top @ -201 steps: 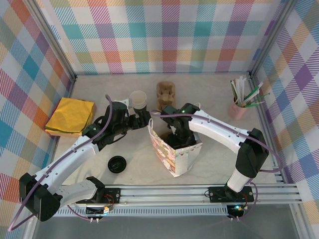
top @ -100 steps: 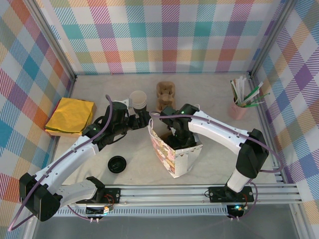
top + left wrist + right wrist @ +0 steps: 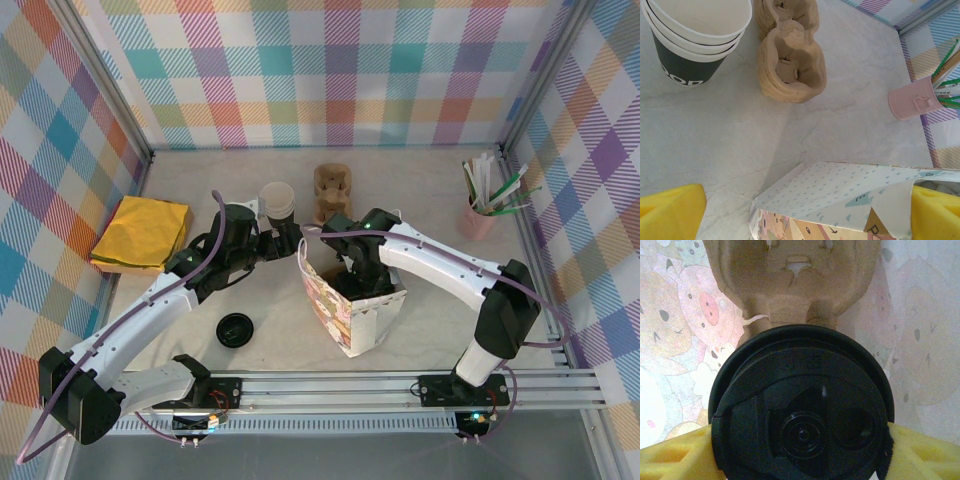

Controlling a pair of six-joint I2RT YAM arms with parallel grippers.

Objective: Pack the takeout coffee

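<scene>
The left hand (image 3: 288,240) is wide open, its yellow fingers (image 3: 670,212) on either side of the top edge of a patterned paper bag (image 3: 345,315). Stacked cups (image 3: 695,35) stand on the surface (image 3: 715,130) beyond it. To its right, the right hand (image 3: 358,272) reaches down inside the bag and grips the takeout coffee (image 3: 802,410) between its fingers. A cardboard cup carrier (image 3: 790,275) sits just beyond.

Top camera looks down from behind; wrist cameras close, sharing the bag (image 3: 345,320).

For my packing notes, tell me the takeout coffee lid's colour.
The lid is black; clearest in the right wrist view.
</scene>
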